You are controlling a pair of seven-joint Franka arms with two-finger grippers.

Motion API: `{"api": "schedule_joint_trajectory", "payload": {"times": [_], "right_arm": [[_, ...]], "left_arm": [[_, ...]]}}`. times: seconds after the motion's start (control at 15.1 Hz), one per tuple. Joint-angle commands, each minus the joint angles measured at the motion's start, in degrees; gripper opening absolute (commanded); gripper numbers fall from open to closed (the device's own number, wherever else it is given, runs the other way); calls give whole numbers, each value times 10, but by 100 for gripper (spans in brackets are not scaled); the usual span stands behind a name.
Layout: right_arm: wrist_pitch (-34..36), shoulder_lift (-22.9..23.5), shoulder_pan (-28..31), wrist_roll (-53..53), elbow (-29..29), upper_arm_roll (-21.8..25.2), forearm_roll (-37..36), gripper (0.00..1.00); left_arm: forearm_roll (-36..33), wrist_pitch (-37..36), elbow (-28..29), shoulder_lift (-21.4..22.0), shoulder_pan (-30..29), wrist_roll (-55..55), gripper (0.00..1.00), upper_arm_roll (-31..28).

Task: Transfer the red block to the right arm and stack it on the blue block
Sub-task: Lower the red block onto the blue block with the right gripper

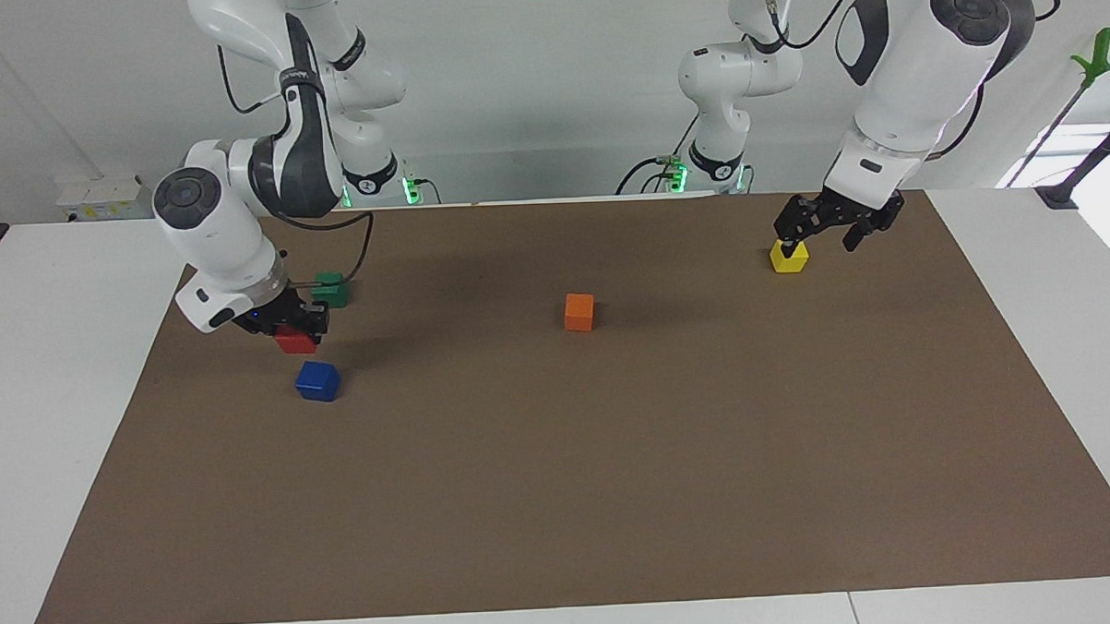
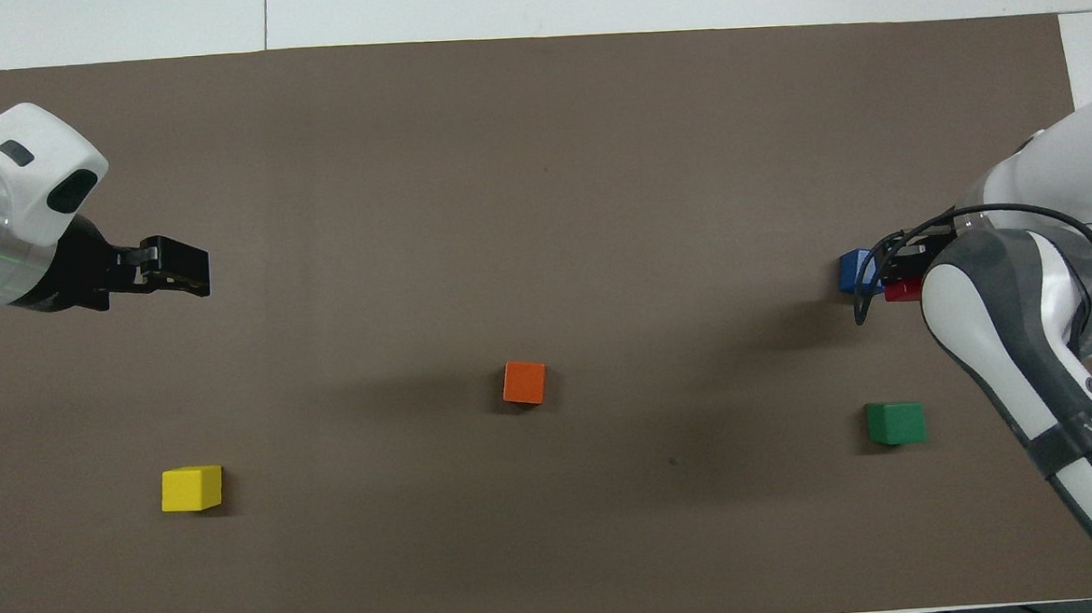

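My right gripper (image 1: 295, 330) is shut on the red block (image 1: 295, 340) and holds it low in the air. The red block hangs right beside the blue block (image 1: 317, 380), which sits on the brown mat toward the right arm's end; a small gap shows between them. In the overhead view the right gripper (image 2: 909, 273) and the red block (image 2: 902, 291) partly cover the blue block (image 2: 851, 272). My left gripper (image 1: 825, 236) is open and empty, raised over the mat at the left arm's end; it also shows in the overhead view (image 2: 179, 267).
A green block (image 1: 330, 288) lies nearer to the robots than the blue block. An orange block (image 1: 579, 311) lies mid-mat. A yellow block (image 1: 789, 257) lies toward the left arm's end. The brown mat (image 1: 561, 496) covers most of the white table.
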State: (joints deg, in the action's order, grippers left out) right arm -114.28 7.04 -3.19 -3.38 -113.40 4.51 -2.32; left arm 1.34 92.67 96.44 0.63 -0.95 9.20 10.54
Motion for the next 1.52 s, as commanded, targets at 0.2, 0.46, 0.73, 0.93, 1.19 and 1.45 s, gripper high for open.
{"api": "schedule_joint_trajectory", "payload": {"times": [0.2,0.46,0.73,0.93,1.19,1.45], "right_arm": [[-53,42,6,-22,11,-6,2,0],[-81,53,4,-33,6,-7,4,0],[-88,52,3,-34,-1,-7,35,0],[-112,49,5,-32,-16,-7,36,0],[-125,46,6,-32,-30,-7,36,0],[-125,46,6,-33,-31,-7,36,38]], "left_arm": [[-11,40,46,36,1,-14,100,-3],[-12,23,32,23,1,-16,100,-2],[-11,30,33,25,1,-16,100,-3],[-11,31,34,26,4,-15,100,-3],[-11,31,34,29,3,-12,100,-6],[-11,25,35,34,1,-12,100,-7]]}}
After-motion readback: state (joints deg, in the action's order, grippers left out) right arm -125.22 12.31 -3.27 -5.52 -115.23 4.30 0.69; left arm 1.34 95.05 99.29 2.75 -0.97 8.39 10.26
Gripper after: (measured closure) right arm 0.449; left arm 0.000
